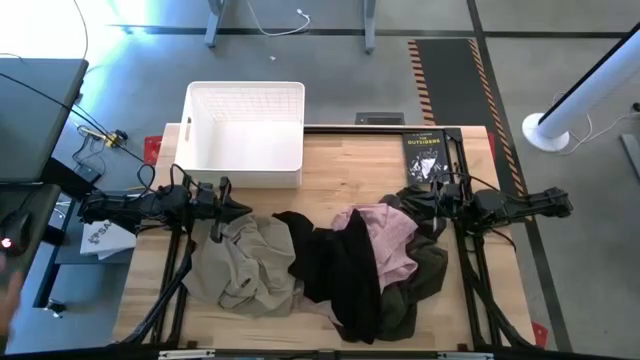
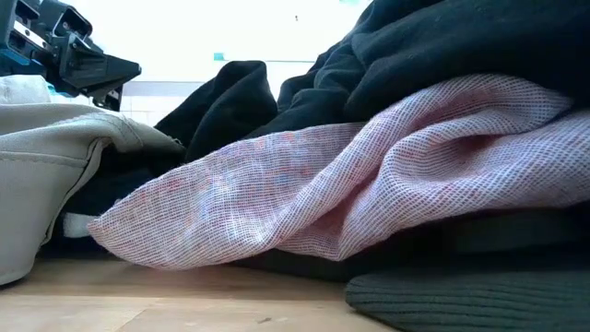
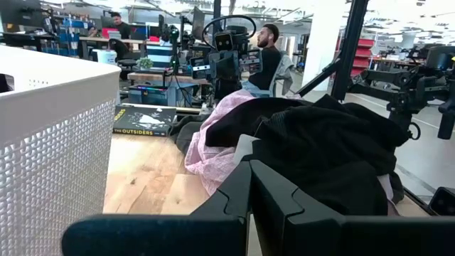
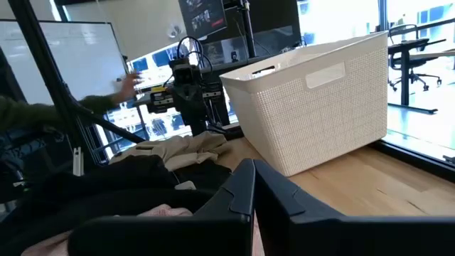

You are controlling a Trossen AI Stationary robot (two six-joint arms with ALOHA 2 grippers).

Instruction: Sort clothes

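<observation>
The clothes lie in a heap across the table's middle: a khaki-beige garment at the left, a black one over a light pink one, and a dark olive-green one at the right. My left gripper hovers shut just above the khaki garment's far edge, pointing toward the table's right. My right gripper is shut at the heap's far right, pointing left, beside the pink garment. In the low view the pink cloth lies under the black one and over the olive one.
A white lattice-walled basket stands at the table's far left. A black paperback lies at the far right. Bare wood shows between basket and book and along the near edge. People sit and a hand moves in the room beyond the table.
</observation>
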